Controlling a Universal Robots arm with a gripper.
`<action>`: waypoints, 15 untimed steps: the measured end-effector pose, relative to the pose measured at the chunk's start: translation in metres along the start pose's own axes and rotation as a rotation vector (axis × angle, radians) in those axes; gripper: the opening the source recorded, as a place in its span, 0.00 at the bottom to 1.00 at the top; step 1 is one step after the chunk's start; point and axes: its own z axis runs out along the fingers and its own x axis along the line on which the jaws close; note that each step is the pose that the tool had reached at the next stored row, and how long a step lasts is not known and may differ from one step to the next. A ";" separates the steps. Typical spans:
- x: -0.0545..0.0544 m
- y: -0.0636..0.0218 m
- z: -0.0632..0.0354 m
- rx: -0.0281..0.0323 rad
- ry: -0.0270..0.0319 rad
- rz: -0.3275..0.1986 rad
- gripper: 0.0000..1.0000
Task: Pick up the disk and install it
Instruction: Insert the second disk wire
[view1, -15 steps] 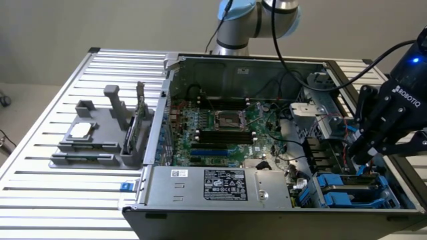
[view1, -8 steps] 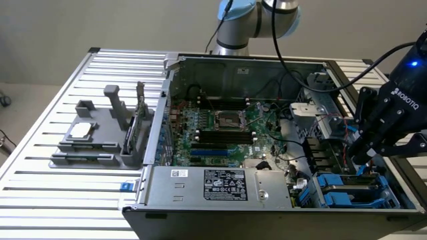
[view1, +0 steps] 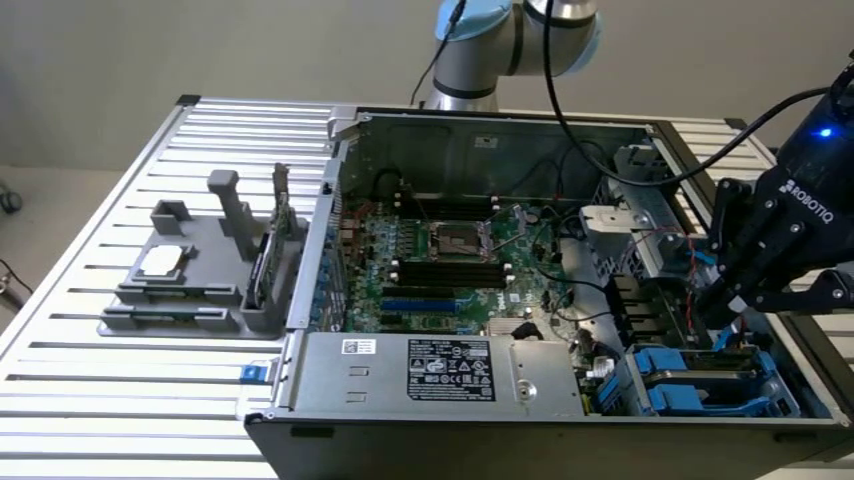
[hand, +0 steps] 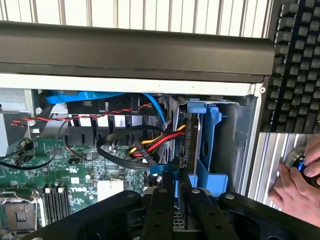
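Observation:
The disk (hand: 194, 146) stands on edge in its blue carrier (hand: 212, 150), inside the drive bay at a corner of the open computer case. My gripper (hand: 177, 189) is just in front of the disk's near edge. Its fingers (hand: 161, 200) are close together with only a thin slit between them, and something thin is held there. In the exterior view my gripper (view1: 722, 318) hangs low over the blue drive bay (view1: 694, 390) at the case's near corner, on the exterior view's right.
Red, yellow and black cables (hand: 150, 146) loop beside the bay over the motherboard (view1: 441, 260). A grey power supply box (view1: 441, 370) lies along the case front. A grey fixture (view1: 174, 280) sits on the slatted table. A hand (hand: 300, 187) and keyboard (hand: 295, 65) lie outside the case.

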 end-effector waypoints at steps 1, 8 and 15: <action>0.000 -0.0001 0.0003 -0.0001 0.0022 0.000 0.16; -0.003 -0.0015 0.0028 -0.0004 0.0116 -0.002 0.16; -0.007 -0.0015 0.0040 -0.0004 0.0144 -0.002 0.16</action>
